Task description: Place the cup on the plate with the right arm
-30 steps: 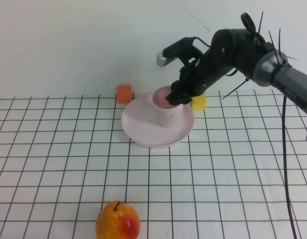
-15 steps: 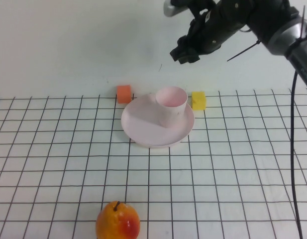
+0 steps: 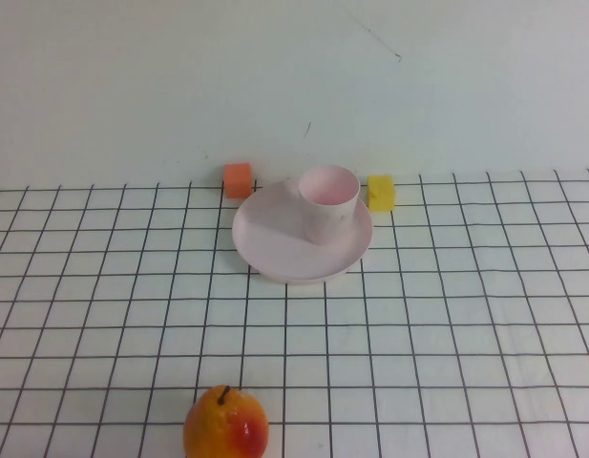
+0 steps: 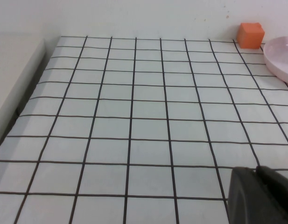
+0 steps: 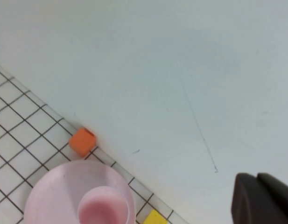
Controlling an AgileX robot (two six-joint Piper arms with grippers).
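Note:
The pale pink cup (image 3: 327,200) stands upright on the pale pink plate (image 3: 275,243), toward the plate's back right. Nothing holds it. Neither arm shows in the high view. In the right wrist view the cup (image 5: 102,207) and plate (image 5: 55,196) lie far below, and my right gripper (image 5: 256,176) hangs high above them in front of the back wall, its fingers together and empty. My left gripper (image 4: 256,170) is low over the grid cloth on the left side, shut and empty. The plate's rim (image 4: 281,56) shows far ahead of it.
An orange cube (image 3: 238,178) sits by the back wall left of the plate, and a yellow cube (image 3: 381,192) sits to the plate's right. An orange-red fruit (image 3: 226,423) stands at the front edge. The white wall rises behind the table.
My right gripper let go of the cup on the plate, rose up and back, and has left the high view. The cup stays put on the plate.

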